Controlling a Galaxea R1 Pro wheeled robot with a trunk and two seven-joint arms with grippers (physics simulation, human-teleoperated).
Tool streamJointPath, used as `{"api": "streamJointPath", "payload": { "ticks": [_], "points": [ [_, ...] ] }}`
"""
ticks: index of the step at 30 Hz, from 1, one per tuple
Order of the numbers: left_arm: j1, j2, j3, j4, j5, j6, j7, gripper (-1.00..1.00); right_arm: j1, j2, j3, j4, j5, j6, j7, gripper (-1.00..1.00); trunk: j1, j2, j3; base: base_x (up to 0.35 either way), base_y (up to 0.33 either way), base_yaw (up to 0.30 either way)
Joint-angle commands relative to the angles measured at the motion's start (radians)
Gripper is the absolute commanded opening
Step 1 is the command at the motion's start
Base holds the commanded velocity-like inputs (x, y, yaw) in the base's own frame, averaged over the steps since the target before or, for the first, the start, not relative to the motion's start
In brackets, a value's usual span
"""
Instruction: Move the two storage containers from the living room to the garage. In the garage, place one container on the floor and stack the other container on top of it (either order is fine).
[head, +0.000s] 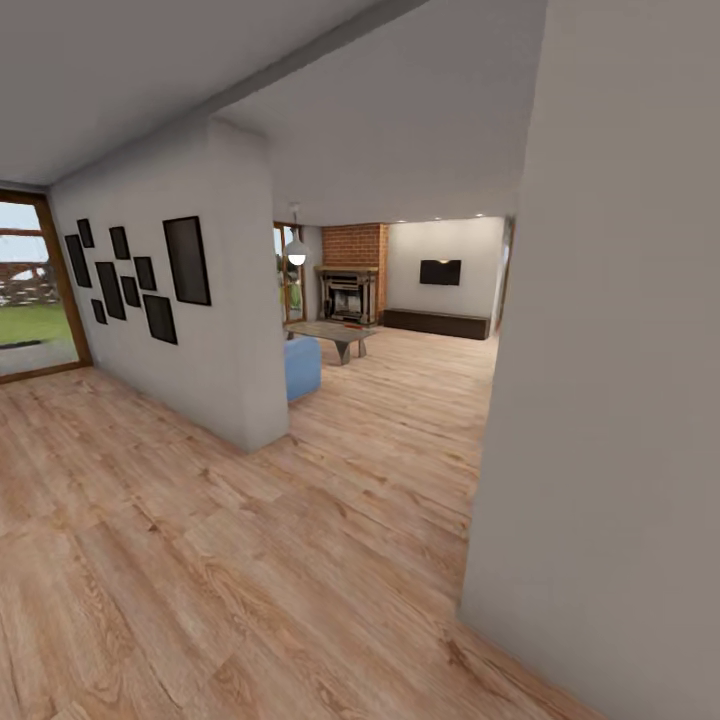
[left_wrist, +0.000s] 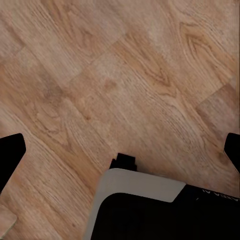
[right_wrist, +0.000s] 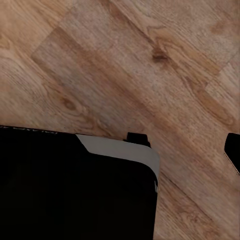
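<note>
We look over wood-plank flooring (head: 250, 560) toward the living room (head: 400, 300) with its brick fireplace (head: 352, 275). Our left tool (left_wrist: 120, 150) hangs spread wide and empty above the planks. Our right tool's (right_wrist: 233, 152) state we cannot tell.

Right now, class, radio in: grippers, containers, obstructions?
Left gripper open, empty. Right gripper unclear. Living room with red-brick fireplace ahead; grey wall corner left, grey wall close right.

Black picture frames (head: 140, 275) on a white wall; beyond, a brick fireplace (head: 352, 272), wall television (head: 440, 272), coffee table (head: 332, 335).
</note>
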Motion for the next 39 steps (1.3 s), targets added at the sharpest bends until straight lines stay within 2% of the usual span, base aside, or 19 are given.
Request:
{"api": "streamJointPath", "payload": {
  "ticks": [1, 19, 39],
  "points": [
    [-0.001, 0.0, 0.0, 0.001, 0.006, -0.003, 0.001, 1.0, -0.002, 0.0, 0.007, 0.003, 0.001, -0.005, 0.0, 1.0, 0.001, -0.001, -0.001, 0.321, 0.0, 0.0],
    [-0.001, 0.0, 0.0, 0.001, 0.005, -0.003, 0.001, 1.0, -0.002, -0.001, 0.003, 0.003, 0.0, -0.008, -0.006, 1.0, 0.001, -0.001, -0.001, 0.321, 0.0, 0.008],
    [-0.001, 0.0, 0.0, 0.001, 0.006, -0.003, 0.001, 1.0, -0.002, -0.001, 0.003, 0.003, 0.0, -0.007, -0.005, 1.0, 0.001, -0.001, -0.001, 0.321, 0.0, 0.257]
  ]
}}
